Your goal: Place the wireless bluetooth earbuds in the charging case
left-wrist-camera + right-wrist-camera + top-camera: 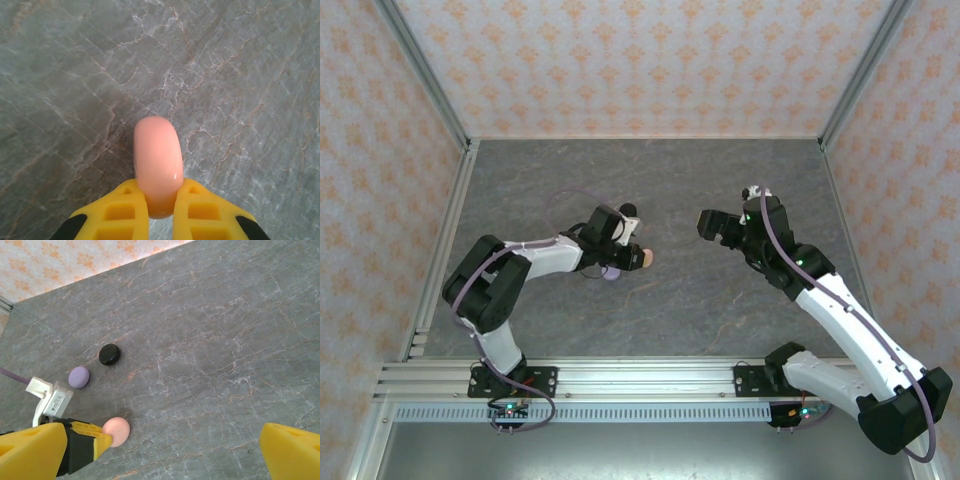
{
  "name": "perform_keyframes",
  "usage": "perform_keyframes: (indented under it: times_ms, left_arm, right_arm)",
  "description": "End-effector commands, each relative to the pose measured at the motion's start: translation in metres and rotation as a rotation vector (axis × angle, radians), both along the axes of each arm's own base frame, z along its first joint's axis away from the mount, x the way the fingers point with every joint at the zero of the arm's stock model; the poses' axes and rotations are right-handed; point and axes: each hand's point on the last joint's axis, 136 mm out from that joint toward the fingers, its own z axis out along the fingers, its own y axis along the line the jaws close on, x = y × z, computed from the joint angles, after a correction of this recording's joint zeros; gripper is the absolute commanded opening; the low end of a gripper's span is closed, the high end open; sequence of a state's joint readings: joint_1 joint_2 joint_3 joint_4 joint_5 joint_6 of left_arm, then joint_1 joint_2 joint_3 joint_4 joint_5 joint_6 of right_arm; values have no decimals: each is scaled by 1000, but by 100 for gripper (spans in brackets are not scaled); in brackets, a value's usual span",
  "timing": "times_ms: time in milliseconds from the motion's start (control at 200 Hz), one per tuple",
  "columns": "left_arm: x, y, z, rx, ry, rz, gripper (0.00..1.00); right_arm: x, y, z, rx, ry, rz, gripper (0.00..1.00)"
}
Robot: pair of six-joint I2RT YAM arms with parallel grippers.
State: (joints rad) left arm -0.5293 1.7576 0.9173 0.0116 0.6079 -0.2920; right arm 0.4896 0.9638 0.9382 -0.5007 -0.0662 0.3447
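L fingers grip pink case; lavender, blk near.

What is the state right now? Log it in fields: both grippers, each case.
left gripper: shut on the pink case, pinching it at one edge
right gripper: open, holding nothing
lavender case: lying flat on the table, next to the black case
black case: lying flat on the table, clear of both grippers

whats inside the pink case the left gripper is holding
Only its smooth pink shell shows: the pink case looks closed, pinched edge-on in the left gripper. Whatever is inside is hidden.
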Motion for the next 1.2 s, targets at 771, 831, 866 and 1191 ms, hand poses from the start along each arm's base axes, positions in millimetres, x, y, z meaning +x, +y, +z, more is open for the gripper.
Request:
perform_keyframes:
  times_ms: [771,831,866,1191]
  left_arm:
    - [26,52,113,150,-362,161,52]
    - [26,65,134,166,-439,201,54]
    - [26,74,147,177,-490,235,55]
    - [2,180,211,315,-846,633,86]
  right_arm:
    - [7,-70,2,-298,-84,-250,99]
    - [7,-85,2,-327,-100,-305,99]
    - [7,-93,2,-337,-109,-339,99]
    - [3,-160,-23,-373,-229,-603,99]
